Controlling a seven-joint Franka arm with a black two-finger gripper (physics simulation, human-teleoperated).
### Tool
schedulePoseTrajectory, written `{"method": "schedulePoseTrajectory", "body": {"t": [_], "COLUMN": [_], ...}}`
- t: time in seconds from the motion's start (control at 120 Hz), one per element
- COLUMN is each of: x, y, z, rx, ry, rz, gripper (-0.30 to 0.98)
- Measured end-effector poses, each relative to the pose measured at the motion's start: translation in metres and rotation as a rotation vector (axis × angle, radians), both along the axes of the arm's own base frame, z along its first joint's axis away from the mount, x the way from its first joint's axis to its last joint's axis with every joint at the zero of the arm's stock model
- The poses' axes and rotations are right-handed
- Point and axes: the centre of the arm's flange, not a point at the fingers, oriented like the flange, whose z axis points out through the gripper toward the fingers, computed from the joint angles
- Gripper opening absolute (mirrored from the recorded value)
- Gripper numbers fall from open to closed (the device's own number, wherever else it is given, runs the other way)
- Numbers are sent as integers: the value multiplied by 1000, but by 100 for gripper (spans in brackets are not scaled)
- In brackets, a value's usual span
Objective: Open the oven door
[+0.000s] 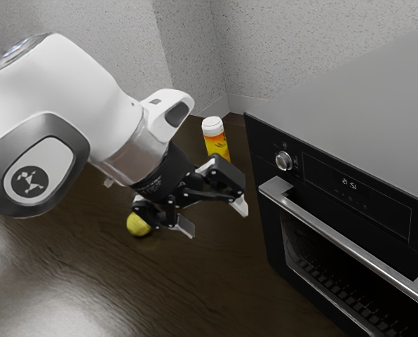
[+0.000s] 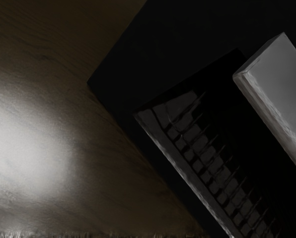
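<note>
while the gripper [image 1: 214,215] hangs near the handle [image 1: 349,245], its jaws stand spread | oven door [image 1: 349,275] looks shut below the control panel [image 1: 356,193] (rack bars [image 1: 335,296] dim behind it) | yellow-orange bottle [image 1: 217,145] upright on counter [image 1: 216,281] beyond

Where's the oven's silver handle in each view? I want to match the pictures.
Exterior view: the handle slants toward the lower right corner, below the control panel.
Wrist view: one end of the handle shows beside the dark window.
Shared landmark: the barred rack behind that window.
</note>
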Motion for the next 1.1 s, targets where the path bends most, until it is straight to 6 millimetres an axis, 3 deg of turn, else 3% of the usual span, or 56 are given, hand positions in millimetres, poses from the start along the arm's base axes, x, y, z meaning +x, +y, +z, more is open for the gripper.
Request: {"method": "schedulePoseTrajectory", "body": {"t": [0.317, 0.633, 0.85, 1.1], "x": [19, 12, -10, 2], "y": [-27, -59, -75, -84], "z": [-2, -3, -8, -17], "rx": [-107, -211, -294, -356], "ry": [-7, -32, -15, 12], "rz": [92, 203, 262, 380], "gripper": [69, 69, 68, 68]}}
